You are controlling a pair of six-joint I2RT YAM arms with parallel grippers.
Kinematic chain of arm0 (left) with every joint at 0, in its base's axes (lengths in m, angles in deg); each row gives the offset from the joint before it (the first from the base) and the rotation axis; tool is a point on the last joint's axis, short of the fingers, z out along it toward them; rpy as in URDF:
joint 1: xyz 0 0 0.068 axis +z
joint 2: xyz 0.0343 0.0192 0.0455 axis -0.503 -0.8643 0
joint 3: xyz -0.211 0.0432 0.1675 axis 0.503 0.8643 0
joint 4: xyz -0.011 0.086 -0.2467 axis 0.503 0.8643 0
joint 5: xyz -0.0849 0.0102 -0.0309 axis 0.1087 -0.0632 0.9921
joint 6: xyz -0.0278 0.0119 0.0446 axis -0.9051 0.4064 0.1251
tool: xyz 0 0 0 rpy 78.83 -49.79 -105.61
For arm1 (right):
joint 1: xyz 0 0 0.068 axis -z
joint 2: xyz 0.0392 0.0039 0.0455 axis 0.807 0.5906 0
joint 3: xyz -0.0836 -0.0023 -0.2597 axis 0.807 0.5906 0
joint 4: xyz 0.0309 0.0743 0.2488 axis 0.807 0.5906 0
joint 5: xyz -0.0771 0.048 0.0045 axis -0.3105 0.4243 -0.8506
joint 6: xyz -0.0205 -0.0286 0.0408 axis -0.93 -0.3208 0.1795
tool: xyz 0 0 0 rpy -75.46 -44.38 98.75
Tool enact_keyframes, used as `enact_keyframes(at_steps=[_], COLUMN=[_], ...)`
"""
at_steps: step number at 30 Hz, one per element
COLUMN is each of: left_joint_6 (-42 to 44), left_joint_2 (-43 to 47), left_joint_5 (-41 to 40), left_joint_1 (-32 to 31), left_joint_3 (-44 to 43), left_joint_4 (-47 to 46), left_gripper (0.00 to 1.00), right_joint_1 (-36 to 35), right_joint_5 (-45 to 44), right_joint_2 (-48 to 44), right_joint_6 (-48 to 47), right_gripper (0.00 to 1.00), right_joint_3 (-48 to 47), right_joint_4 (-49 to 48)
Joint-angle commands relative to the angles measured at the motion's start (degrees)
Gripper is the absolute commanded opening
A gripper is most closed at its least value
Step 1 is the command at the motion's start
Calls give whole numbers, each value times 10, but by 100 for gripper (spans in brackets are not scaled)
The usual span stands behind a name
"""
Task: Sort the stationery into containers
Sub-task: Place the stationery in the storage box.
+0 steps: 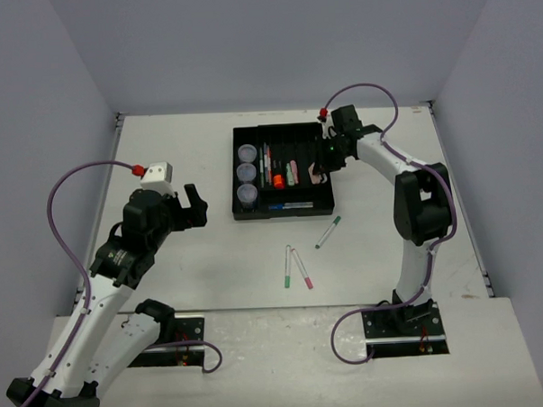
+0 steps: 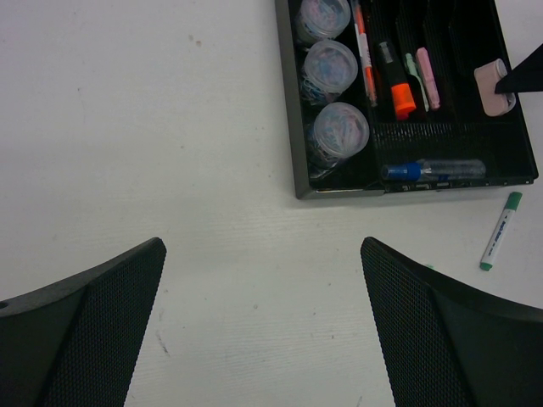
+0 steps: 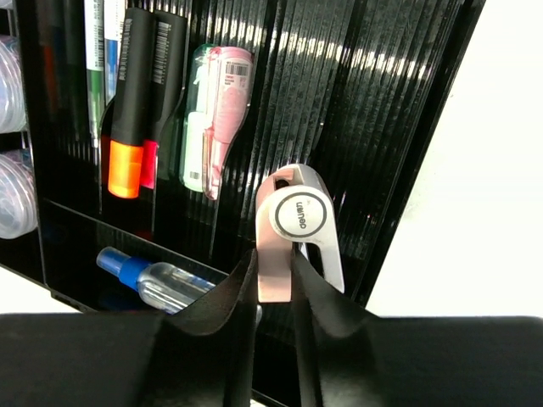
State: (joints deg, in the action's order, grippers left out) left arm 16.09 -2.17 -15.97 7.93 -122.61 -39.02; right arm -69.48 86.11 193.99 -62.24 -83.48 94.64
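— Where was the black tray (image 2: 289, 127)?

— On the table (image 1: 221, 278), toward its far edge and about midway between the left and right edges.

— What lay in it?

— Three round pots (image 2: 330, 66) stood in a row in the slot at its left end. Beside them lay thin pens (image 2: 365, 59), then a black marker with an orange cap (image 2: 403, 95). After that came a pale green marker (image 2: 412, 72) and a pink marker (image 2: 427, 76), side by side. A clear tube with a blue cap (image 2: 433, 170) lay in the cross slot along the tray's near side.

— And the pink correction tape?

— In the wider slot at the tray's right end. I could not tell whether it rested on the slot's floor.

— How did the right jaws stand?

— Narrow, pinched onto one end of the correction tape from both sides. The right arm (image 1: 420, 206) reached over the tray from the table's right side.

— And the left jaws?

— Spread wide with nothing between them, hovering over the table between the tray and the left edge.

— Was anything outside the tray?

— Three pens lay on the table, between the tray and the near edge. A green-capped pen (image 1: 327, 232) was just off the tray's near right corner. Closer to the near edge lay a green-tipped pen (image 1: 287, 268) and a pink-tipped pen (image 1: 302, 270), their far ends almost meeting.
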Motion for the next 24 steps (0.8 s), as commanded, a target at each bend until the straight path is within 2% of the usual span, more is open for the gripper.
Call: enact_keyframes(at_steps=[1,8,16,19,24], left_joint_6=[20,20,20,20,18], left_joint_2=[6,5,4,2,2], left_joint_5=[7,8,6,5,1], left_joint_1=[1,1,1,1,1], left_joint_3=[0,0,-1,-1,-1], left_joint_4=[-17,-17,-17,-16,-15], left_gripper=[100,100,100,100,100], right_joint_1=[5,6,-3,-24,-78], right_joint_5=[15,-1,-21,-68,-206], right_joint_2=[-4,-20,-89,-135,-224], right_joint_6=[5,6,5,5,31], right_gripper=[26,44,48,48,50], right_joint_3=[3,7,20,37,90], right_joint_4=[-8,-4,8,21,42])
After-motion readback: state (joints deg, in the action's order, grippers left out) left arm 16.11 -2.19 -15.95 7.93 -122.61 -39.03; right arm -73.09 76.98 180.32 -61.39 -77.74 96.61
